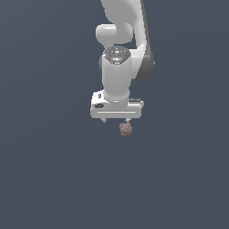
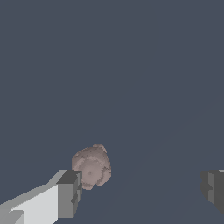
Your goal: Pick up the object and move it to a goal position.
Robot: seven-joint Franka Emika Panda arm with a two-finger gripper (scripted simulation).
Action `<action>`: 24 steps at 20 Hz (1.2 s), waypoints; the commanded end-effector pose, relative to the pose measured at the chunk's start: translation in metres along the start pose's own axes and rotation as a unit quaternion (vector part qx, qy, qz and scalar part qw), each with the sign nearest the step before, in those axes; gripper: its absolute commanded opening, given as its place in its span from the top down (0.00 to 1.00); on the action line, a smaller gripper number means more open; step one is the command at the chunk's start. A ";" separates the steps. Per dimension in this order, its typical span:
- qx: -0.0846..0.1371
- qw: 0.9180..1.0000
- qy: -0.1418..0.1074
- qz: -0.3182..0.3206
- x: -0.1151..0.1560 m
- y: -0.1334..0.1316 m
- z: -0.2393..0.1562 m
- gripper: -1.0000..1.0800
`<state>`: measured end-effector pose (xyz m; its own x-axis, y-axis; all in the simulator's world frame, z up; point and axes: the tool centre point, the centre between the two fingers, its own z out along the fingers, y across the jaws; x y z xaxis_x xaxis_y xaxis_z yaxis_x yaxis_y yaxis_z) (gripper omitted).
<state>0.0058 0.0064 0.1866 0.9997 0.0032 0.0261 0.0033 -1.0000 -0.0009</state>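
Note:
The object (image 1: pixel 125 129) is a small lumpy brownish-pink ball lying on the dark grey floor. My white gripper (image 1: pixel 117 120) hangs just above it, pointing down, with the jaws wide apart and empty. The ball sits under the finger on the exterior view's right, not midway between the two. In the wrist view the ball (image 2: pixel 92 166) lies close beside one dark fingertip (image 2: pixel 69 192), while the other fingertip (image 2: pixel 213 189) is far from it. The gripper (image 2: pixel 141 191) has nothing between its fingers. I cannot tell whether the near fingertip touches the ball.
A plain dark grey floor (image 1: pixel 53 179) fills both views. The white arm (image 1: pixel 117 76) rises behind the gripper to the top of the exterior view. No goal marker shows.

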 end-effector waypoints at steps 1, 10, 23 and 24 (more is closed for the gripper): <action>0.000 1.000 0.000 0.000 0.000 0.000 0.000 0.04; -0.002 1.000 -0.002 -0.016 0.000 0.008 0.006 0.04; -0.002 0.999 -0.004 -0.046 -0.009 -0.004 0.025 0.04; -0.002 0.999 -0.005 -0.054 -0.011 -0.007 0.029 0.04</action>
<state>-0.0012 0.0086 0.1638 0.9958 0.0898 0.0187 0.0897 -0.9959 0.0058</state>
